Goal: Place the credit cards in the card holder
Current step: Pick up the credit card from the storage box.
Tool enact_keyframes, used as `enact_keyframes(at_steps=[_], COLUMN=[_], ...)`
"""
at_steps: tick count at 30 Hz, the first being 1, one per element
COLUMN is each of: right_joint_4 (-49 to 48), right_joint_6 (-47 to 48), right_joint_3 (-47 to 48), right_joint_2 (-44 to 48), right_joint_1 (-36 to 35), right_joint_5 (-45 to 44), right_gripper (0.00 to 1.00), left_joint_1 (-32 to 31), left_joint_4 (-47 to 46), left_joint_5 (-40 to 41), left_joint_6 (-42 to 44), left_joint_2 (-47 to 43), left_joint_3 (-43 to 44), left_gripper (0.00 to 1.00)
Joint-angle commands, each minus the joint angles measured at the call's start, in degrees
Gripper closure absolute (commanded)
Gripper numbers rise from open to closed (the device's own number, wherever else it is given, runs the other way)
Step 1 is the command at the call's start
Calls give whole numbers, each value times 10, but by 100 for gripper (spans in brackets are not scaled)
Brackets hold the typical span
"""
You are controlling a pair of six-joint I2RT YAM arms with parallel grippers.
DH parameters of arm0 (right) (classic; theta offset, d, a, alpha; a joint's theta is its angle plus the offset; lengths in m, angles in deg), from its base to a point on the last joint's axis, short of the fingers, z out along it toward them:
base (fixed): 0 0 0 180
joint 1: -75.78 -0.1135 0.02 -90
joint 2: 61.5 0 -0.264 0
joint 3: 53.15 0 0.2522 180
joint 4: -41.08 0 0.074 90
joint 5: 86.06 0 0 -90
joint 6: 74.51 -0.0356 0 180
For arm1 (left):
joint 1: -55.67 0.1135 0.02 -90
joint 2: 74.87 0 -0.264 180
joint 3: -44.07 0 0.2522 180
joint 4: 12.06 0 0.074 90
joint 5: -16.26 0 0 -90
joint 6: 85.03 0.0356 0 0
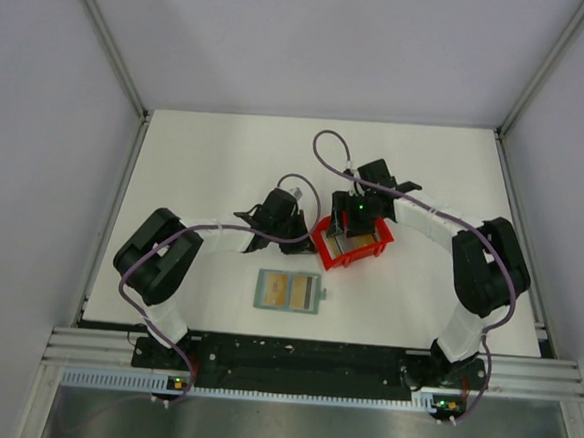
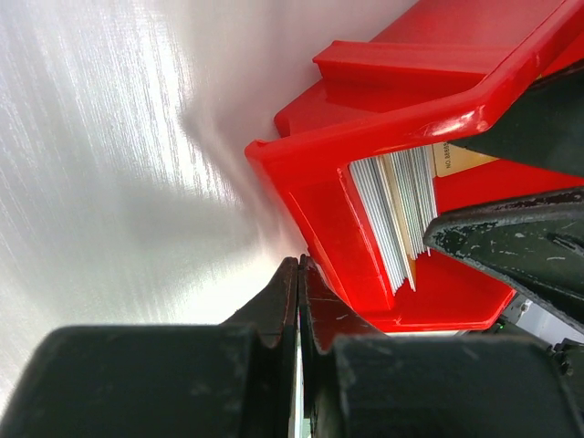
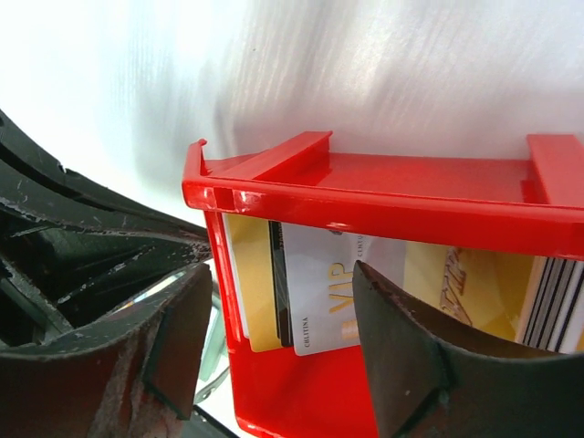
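Several credit cards (image 3: pixel 324 292) stand in a red bin (image 3: pixel 383 196): a white one marked VIP, a gold one (image 3: pixel 251 283) and a dark one between them. My right gripper (image 3: pixel 283 315) is open over the bin's end. One finger (image 3: pixel 178 338) is inside the wall and the other in front of the cards, holding nothing. My left gripper (image 2: pixel 298 271) is shut and empty, its tips by the bin's (image 2: pixel 319 228) outer wall. More cards (image 2: pixel 392 214) show edge-on there. The card holder (image 1: pixel 287 291) lies open near the front edge, two tan cards in it.
The red bin (image 1: pixel 351 241) sits mid-table between both grippers, left gripper (image 1: pixel 294 219) and right gripper (image 1: pixel 357 219). The right gripper's dark finger (image 2: pixel 511 237) crowds the bin in the left wrist view. White walls surround the table.
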Motion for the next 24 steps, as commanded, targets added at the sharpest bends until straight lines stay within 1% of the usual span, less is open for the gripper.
enact_keyframes(at_steps=[1, 7, 12, 13, 17, 20, 22, 24], right_joint_4=[-13, -13, -13, -15, -20, -21, -21, -21], right_joint_6=[11, 5, 8, 5, -1, -4, -5, -5], right_joint_3=[8, -5, -12, -13, -13, -13, -12, -11], right_joint_2=[23, -16, -24, -25, -18, -9, -8, -9], right_joint_1=[8, 7, -9, -10, -17, -18, -18, -17], right_joint_5=[-37, 16, 47, 54, 59, 62, 68, 77], right_gripper=[36, 35, 35, 36, 51, 55, 62, 65], left_joint_1=[-2, -2, -2, -3, -3, -3, -3, -3], left_joint_4=[-26, -28, -33, -35, -37, -37, -37, -38], left_joint_5=[-4, -8, -12, -13, -15, -14, -15, -16], left_joint_6=[1, 0, -3, -4, -5, -6, -6, -6], left_joint_2=[-8, -6, 1, 2, 3, 4, 5, 6], left_joint_3=[19, 23, 28, 29, 29, 29, 30, 30], left_gripper=[99, 99, 99, 99, 99, 99, 99, 99])
